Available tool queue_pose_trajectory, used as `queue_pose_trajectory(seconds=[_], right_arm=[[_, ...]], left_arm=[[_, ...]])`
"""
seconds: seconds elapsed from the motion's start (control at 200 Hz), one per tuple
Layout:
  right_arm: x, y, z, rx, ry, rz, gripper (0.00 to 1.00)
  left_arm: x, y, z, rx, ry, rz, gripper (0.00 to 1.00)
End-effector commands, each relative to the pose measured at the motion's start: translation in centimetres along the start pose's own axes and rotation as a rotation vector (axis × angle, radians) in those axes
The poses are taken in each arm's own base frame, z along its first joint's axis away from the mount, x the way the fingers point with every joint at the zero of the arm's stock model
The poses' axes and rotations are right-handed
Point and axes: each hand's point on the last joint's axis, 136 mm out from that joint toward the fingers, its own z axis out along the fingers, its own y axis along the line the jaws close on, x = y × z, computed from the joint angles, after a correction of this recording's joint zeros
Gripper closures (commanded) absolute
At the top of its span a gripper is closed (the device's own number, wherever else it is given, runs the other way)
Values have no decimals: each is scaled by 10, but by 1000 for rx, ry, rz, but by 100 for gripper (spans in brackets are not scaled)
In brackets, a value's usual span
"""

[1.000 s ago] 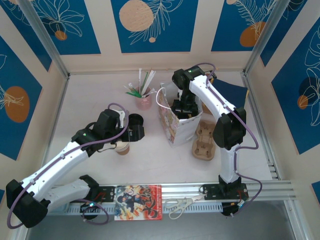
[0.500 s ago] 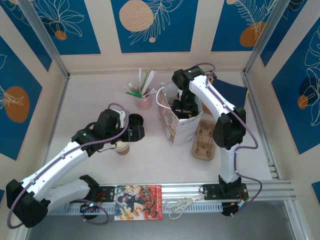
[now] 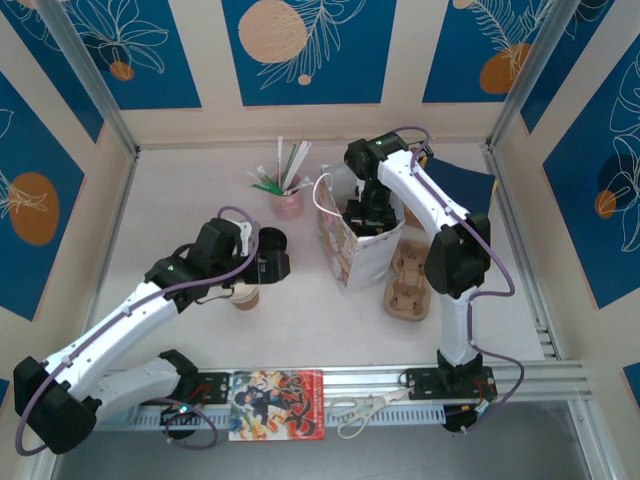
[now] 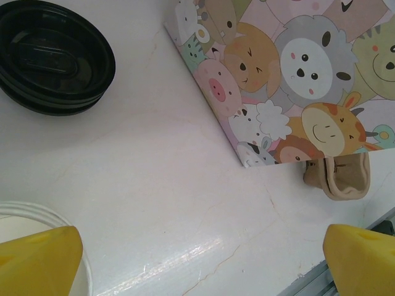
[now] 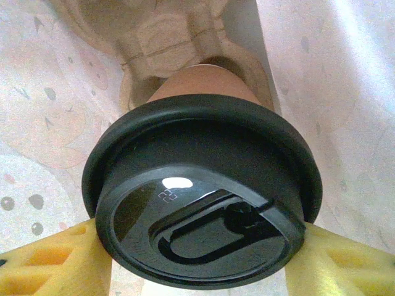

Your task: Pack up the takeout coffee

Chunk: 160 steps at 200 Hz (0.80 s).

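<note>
main risk is on the left: left claw [image 4: 200, 246] is wide apart and badly centred on the open kraft-brown paper cup [image 4: 28, 213] with the white rim. the cup sits at one yellow foam finger [image 4: 37, 259] with its rim partly under that finger, not in the gap. closing from here would likely pinch one wall or shove the cup over. it looks light and has no lid, so it should tip or dent easily. can't tell whether that finger touches the rim, or whether the cup holds anything. in the top view the cup [image 3: 246, 295] stands upright on the white table [image 3: 200, 180], tucked just under the near side of the left claw [image 3: 268, 264]. the stack of black round plastic lids [image 3: 272, 240] is just beyond, and the cartoon-animal paper bag [image 3: 350, 245] is off to the right, apart from the cup. right claw [image 5: 197, 246] is down inside the bag, clamped across the black lid of a second, lidded kraft-brown paper cup [image 5: 203, 86]. that cup's base points at a moulded pulp carrier [image 5: 162, 38] on the bag floor. risk there: the grip looks to be on the lid edge alone, so the lid could pop or the cup could slip. the soft bag walls are close on both sides and could snag the foam pads on the way out. can't tell whether the base is seated in a socket.
</note>
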Motion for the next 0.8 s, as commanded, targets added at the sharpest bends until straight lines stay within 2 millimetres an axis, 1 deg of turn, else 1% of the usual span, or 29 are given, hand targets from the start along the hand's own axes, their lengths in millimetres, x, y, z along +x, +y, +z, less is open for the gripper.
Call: queue_pose_trajectory(seconds=[0.0,0.66,0.795], right_arm=[[0,-1,3,-2,20,-3,36],[-8,-3,18,3,33,-3,36],[-9,-2,19,1,33,-4,36]], left_arm=[[-3,-3,-2,16,-4,-10,0],[-1,-3,-2,21,1,-9,0],[-2,-3,-2,20,1,-9,0]])
